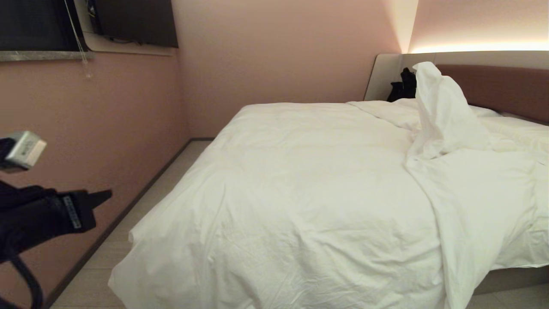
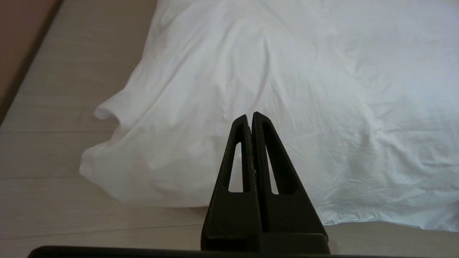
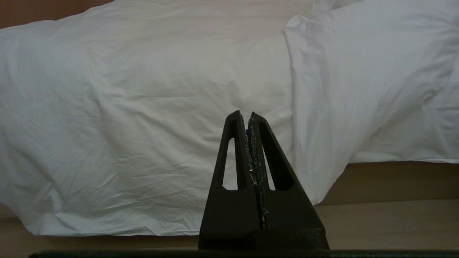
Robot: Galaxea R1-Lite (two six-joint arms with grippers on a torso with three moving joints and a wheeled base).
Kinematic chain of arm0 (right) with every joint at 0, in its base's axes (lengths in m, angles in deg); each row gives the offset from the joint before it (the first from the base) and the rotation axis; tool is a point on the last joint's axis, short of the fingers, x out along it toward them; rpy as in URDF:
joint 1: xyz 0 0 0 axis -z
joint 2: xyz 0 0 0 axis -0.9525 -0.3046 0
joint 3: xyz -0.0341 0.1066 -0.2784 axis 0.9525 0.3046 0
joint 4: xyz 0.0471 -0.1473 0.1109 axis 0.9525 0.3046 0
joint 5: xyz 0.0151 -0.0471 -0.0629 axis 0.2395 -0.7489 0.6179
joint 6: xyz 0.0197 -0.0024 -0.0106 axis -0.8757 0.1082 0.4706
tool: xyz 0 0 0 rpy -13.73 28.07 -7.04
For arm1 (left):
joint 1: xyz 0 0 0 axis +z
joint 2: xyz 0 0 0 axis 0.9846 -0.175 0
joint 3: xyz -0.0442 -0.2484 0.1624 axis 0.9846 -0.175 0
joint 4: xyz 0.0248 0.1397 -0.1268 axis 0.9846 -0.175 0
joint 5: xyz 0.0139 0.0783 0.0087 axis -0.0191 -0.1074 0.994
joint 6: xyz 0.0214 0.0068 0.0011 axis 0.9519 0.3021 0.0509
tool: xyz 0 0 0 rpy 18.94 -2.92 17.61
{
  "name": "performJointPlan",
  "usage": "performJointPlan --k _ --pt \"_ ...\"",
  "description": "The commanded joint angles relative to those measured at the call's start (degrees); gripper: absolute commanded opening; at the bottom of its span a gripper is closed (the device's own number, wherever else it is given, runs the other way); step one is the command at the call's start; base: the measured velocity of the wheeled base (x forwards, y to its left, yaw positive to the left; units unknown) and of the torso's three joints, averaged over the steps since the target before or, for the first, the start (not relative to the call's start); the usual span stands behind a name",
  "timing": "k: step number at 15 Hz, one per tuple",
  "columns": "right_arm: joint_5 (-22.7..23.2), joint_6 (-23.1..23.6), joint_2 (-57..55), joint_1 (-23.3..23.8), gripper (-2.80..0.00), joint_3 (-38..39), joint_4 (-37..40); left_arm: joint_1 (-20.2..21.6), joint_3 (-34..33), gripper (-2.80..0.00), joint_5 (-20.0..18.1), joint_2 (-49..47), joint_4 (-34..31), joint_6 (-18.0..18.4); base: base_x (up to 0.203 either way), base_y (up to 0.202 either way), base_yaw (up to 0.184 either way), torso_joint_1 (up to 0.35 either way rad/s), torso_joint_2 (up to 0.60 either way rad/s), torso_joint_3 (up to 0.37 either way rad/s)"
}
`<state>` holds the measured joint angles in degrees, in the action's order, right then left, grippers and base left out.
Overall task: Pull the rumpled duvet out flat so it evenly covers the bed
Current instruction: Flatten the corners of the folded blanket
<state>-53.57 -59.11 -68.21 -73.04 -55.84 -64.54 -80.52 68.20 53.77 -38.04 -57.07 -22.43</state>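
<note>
Duvet [image 1: 300, 193] of thick white creased cotton lies heaped over the wide low bed [image 1: 510, 279], spilling off the near corner to the pale plank floor [image 2: 53, 150], while a fold of it rises in a tall peak in front of the long brown padded headboard [image 1: 497, 88]. A doubled-over flap hangs down the near side of the bed, leaving a strip of the grey-beige plinth bare beside it. The black left gripper [image 2: 250, 115] hangs in the air ahead of the duvet's drooping corner, apart from the cloth, its two tapered fingers pressed together on nothing; in the head view it shows at the left edge [image 1: 105, 196], beside the pink wall [image 1: 107, 128]. The black right gripper [image 3: 247, 114] faces the hanging side of the duvet just left of the folded flap, not touching it, its fingers likewise pressed tight together and empty. A small dark bundle [image 1: 403, 86] sits at the far corner of the bed by the headboard.
</note>
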Motion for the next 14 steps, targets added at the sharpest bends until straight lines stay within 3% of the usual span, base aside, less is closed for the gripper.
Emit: performJointPlan --k 1,6,9,14 --pt "-0.02 0.00 0.02 -0.02 -2.80 0.00 0.00 -0.01 5.05 -2.80 -1.32 -14.84 1.86 -0.07 0.000 0.000 0.000 0.000 0.00 0.000" --pt "-0.02 0.00 0.02 -0.02 -2.80 0.00 0.00 0.13 11.17 -2.80 -2.30 -33.23 10.40 3.38 0.000 0.000 0.000 0.000 0.00 0.000" --pt "-0.07 0.00 -0.03 -0.02 -2.80 0.00 0.00 0.37 16.00 -2.80 -2.39 -41.02 11.61 5.44 0.000 0.000 0.000 0.000 0.00 0.000" --pt "-0.04 0.00 -0.05 -0.02 -2.80 0.00 0.00 1.30 24.02 -2.80 -2.67 -47.83 11.29 5.55 0.000 0.000 0.000 0.000 0.00 0.000"
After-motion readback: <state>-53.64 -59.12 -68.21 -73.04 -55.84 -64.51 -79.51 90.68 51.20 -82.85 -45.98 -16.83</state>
